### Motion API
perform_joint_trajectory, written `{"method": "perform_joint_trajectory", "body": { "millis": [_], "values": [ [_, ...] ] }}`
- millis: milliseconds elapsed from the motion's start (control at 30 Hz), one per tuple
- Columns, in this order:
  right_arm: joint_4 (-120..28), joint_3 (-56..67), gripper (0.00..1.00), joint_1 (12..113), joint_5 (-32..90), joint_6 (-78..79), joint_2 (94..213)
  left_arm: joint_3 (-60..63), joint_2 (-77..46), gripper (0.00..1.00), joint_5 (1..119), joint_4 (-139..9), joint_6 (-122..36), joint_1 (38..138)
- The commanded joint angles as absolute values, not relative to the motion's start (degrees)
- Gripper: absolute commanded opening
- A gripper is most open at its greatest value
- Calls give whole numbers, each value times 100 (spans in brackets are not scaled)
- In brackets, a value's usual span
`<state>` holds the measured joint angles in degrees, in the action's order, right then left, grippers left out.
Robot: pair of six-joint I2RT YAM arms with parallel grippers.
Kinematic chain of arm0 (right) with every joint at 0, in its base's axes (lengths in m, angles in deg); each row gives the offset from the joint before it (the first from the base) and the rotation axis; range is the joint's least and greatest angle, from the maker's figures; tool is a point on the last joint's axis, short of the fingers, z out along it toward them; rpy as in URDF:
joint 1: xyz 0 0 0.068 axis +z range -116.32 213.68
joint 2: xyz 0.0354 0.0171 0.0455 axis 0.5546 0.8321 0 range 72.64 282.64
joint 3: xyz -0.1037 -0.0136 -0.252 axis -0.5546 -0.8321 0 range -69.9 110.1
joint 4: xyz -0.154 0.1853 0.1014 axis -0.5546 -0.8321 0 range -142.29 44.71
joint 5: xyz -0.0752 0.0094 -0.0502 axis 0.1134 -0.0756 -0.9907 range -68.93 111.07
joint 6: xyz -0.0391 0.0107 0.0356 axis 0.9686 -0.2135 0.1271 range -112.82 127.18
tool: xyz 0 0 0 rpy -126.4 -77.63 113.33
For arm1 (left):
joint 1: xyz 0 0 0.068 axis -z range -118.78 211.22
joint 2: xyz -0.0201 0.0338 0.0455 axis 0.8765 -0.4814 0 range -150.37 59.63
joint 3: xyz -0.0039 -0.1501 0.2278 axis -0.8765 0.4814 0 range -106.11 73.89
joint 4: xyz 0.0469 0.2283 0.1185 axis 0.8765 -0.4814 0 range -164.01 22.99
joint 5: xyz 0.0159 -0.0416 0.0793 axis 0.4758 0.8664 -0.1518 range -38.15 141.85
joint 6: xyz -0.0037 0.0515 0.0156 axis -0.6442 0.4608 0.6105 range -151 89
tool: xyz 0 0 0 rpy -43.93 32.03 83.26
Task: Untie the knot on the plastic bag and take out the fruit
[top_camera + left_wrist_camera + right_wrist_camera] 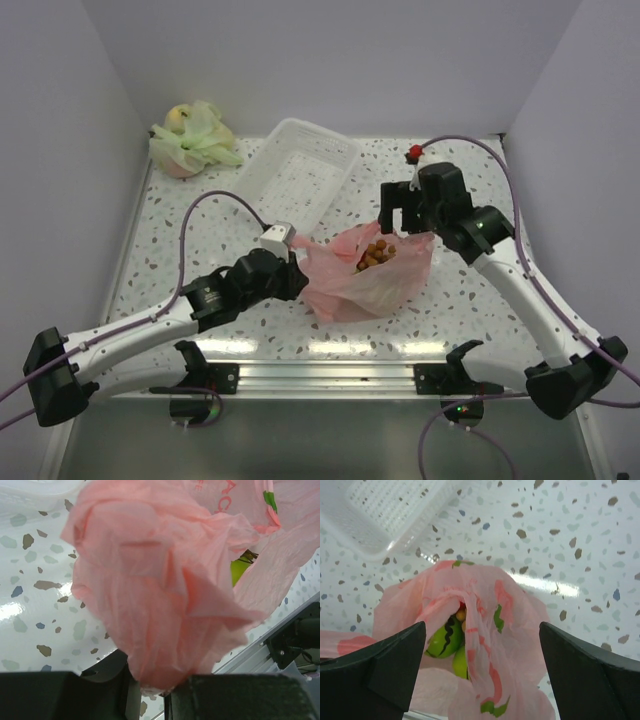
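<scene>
The pink plastic bag (pixel 365 275) lies open in the middle of the table, and no knot shows in it. A bunch of small brown berries (pixel 376 254) shows in its mouth. In the right wrist view the bag (pixel 520 625) gapes over two green fruits (pixel 442 639). My left gripper (pixel 292 275) is shut on the bag's left edge; bunched pink plastic (pixel 155 610) fills the left wrist view, pinched between the fingers. My right gripper (pixel 402 212) is open and empty, just above the bag's far edge, fingers (pixel 385 667) either side of the opening.
A white basket (pixel 296 172) stands behind the bag, also in the right wrist view (pixel 375 515). A pale green tied bag with fruit (pixel 190 140) sits at the back left corner. The metal rail (pixel 330 375) runs along the near edge.
</scene>
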<state>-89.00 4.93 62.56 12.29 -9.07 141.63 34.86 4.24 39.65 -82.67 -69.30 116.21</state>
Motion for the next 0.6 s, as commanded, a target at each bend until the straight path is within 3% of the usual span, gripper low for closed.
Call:
{"method": "perform_joint_trajectory", "body": {
  "millis": [0, 233, 400, 433, 500, 567],
  "values": [
    [-9346, -396, 99, 6295, 1088, -1301, 13822, 3547, 443, 24, 3473, -8090, -7414, 11668],
    [-9504, -2479, 96, 6312, 1148, -2383, 12503, 3952, 575, 23, 2830, -8652, -8793, 11677],
    [-9706, -2472, 88, 6488, 772, -2920, 12580, 4408, 847, 26, 2593, -8811, -9726, 11642],
    [-9645, -2542, 77, 6488, 980, -2964, 12651, 4409, 909, 31, 2601, -8802, -9718, 11633],
    [-9434, -2911, 66, 6479, 1333, -3104, 12713, 4243, 1085, 38, 2610, -8854, -9578, 11607],
    [-9092, -3261, 50, 6479, 1518, -3349, 12599, 3911, 1199, 52, 2645, -8968, -9202, 11615]
  ]
}}
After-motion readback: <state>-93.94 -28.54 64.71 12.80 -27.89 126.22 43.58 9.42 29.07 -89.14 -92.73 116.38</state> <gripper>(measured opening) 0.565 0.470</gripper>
